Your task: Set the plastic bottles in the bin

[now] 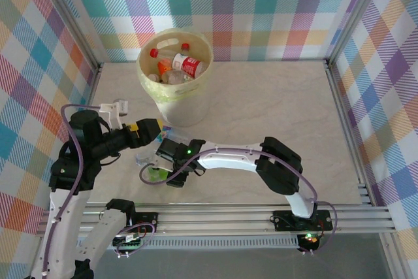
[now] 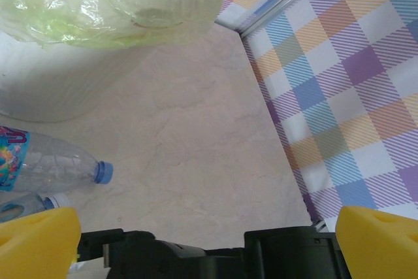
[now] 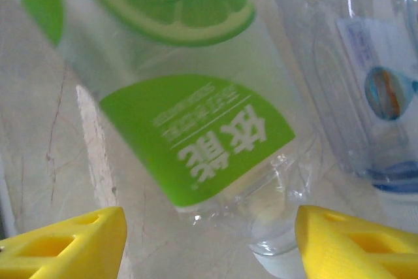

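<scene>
Your right gripper (image 3: 209, 246) sits low over the table (image 1: 261, 109) with its jaws spread, one yellow finger on each side of the green bottle (image 3: 196, 129). Bare table shows between that bottle and the finger at the left of the right wrist view, so nothing is pinched; whether the other finger touches the bottle you cannot tell. The green bottle lies on its side on the table, in front of the bin (image 1: 186, 106) and not touching it. Just beside it lies a clear blue-label bottle (image 3: 372, 89), also on the table; whether the two touch you cannot tell.

Your left gripper (image 2: 209, 243) has its jaws wide apart and holds nothing; it hovers above the table near the bin. Below it, in the left wrist view, a blue-cap bottle (image 2: 55, 164) lies on its side near the bin's base but apart from it, its cap pointing toward the checked wall (image 2: 353, 96).

The bin stands upright at the back of the table, left of centre, with a pale green liner (image 2: 85, 11) folded over its rim; inside it lie several bottles (image 1: 188, 65), some with red caps or labels. In the top view your right arm reaches across from its base on the right, so both grippers sit near each other in front of the bin.
</scene>
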Available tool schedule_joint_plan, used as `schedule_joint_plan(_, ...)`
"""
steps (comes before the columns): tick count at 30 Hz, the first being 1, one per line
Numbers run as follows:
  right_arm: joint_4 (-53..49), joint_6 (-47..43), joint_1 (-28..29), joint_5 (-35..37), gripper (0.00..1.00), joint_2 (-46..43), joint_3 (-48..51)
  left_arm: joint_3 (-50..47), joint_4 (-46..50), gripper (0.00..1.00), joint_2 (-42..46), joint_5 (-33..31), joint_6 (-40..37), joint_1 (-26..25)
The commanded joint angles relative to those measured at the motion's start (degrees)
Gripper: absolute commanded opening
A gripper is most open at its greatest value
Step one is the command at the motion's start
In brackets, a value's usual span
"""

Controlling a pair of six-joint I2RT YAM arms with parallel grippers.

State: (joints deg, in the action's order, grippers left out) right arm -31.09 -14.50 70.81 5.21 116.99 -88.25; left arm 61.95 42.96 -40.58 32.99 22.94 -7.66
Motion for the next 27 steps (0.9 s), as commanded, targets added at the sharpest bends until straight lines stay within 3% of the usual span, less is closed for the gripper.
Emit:
schedule_joint_plan(1, -2.53, -2.39, 0.29, -0.38, 0.69, 2.21, -1.87, -0.74, -1.74, 1.0, 1.0, 1.6, -0.32, 0.53)
schedule_joint_plan(6, -3.14, -3.24, 0.29, -0.31, 0.69, 3.24, -3.39, -1.69, -2.59, 1.0, 0.69, 2.85, 0.06, 0.53)
schedule_joint_plan(27, -4.24, -3.22, 2.25, -2.54, 0.86, 8.67, -11.02, -3.76, -3.91, 1.0, 0.88, 3.66, 1.21, 0.54)
